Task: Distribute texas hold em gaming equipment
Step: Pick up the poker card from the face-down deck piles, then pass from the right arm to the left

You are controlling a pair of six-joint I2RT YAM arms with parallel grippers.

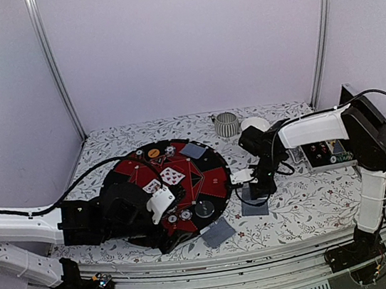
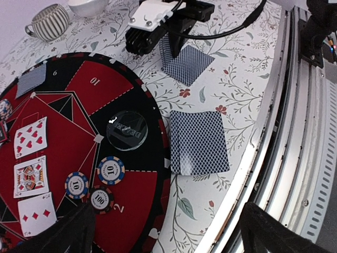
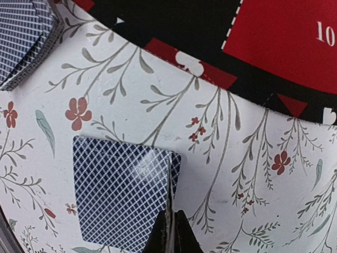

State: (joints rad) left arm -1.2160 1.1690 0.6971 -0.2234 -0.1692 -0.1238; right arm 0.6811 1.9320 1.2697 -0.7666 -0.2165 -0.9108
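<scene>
My right gripper (image 3: 169, 232) is shut on a blue-backed card (image 3: 169, 182), held edge-on just above a face-down card (image 3: 118, 197) on the flowered cloth; both show in the top view (image 1: 254, 204). A second small stack of face-down cards (image 2: 199, 141) lies by the mat's near right edge. My left gripper (image 2: 168, 237) is open and empty, over the mat's near edge (image 1: 172, 226). Several chips (image 2: 110, 169) and three face-up cards (image 2: 31, 176) lie on the mat, with another face-down card (image 2: 31, 79) at its far side.
The round red-and-black mat (image 1: 212, 181) carries a clear dealer button (image 2: 126, 130). A ribbed grey cup (image 1: 226, 123) and a white bowl (image 1: 255, 123) stand at the back. A box (image 1: 327, 154) sits at the right. The table's metal front rail (image 2: 295, 132) runs close by.
</scene>
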